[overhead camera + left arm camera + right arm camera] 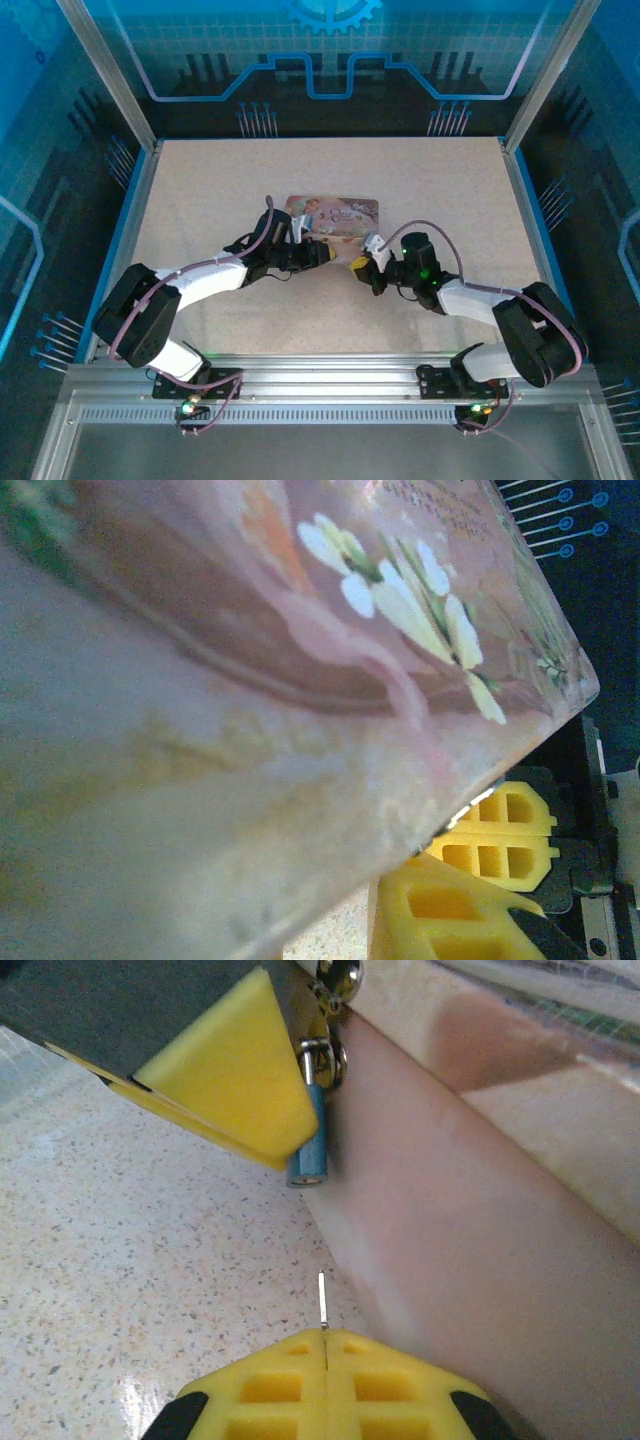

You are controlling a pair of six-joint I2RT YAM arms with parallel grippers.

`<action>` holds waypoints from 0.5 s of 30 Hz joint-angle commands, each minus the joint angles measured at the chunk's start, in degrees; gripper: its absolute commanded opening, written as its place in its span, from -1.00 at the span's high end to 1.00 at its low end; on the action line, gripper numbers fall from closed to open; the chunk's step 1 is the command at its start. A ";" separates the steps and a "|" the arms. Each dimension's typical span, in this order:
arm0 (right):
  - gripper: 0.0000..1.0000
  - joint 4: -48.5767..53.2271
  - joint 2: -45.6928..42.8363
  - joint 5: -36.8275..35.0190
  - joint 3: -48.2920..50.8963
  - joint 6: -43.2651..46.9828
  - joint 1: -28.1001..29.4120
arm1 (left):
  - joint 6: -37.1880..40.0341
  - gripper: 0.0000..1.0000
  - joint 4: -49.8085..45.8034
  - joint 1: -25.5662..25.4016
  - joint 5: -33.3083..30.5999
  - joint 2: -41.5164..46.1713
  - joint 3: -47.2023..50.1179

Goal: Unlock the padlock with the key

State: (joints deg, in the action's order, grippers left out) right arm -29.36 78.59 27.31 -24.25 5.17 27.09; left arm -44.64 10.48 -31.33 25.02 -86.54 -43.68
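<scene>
The padlock (309, 1150) is a tiny lock with a bluish body and a silver shackle, hanging at the edge of the pink tin (335, 213). My left gripper (330, 253) is part open at it; its yellow pads (235, 1070) cover the lock's upper part. My right gripper (325, 1335) is shut on the key (322, 1300), whose thin silver blade sticks out past the fingertips. The blade points at the lock's underside, a short gap below it. In the top view the right gripper (360, 268) faces the left one, almost touching.
The tin's flowered lid (250, 680) lies close across the left wrist view, and the tin's pink side wall (470, 1260) runs just right of the key. Speckled table (130, 1250) lies open to the left. Frame posts and blue walls ring the table (200, 180).
</scene>
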 commanded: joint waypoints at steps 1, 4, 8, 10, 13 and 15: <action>1.00 -4.13 -0.71 2.78 0.57 -2.00 0.33 | 1.31 0.54 1.40 0.31 3.94 2.21 0.07; 1.00 -4.21 0.07 3.09 -0.20 -2.10 0.83 | 1.31 0.54 1.35 0.35 4.23 2.14 -0.09; 1.00 -4.82 1.12 2.14 -0.97 -1.86 1.99 | 1.30 0.54 1.14 0.35 4.55 2.14 -0.11; 1.00 -5.26 1.57 1.62 -1.15 -1.96 2.26 | 1.31 0.54 1.27 0.35 4.50 2.08 -0.11; 1.00 -5.51 1.93 1.02 -1.44 -1.83 2.34 | 1.15 0.54 1.38 0.32 4.74 1.90 -0.09; 1.00 -5.92 2.14 0.65 -1.43 -1.90 2.35 | 1.14 0.54 1.52 0.32 4.88 1.80 -0.10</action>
State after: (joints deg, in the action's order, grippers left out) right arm -32.69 80.01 28.53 -24.43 3.81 28.88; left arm -44.49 10.11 -31.27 26.06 -86.54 -43.68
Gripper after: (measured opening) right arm 0.058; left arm 0.234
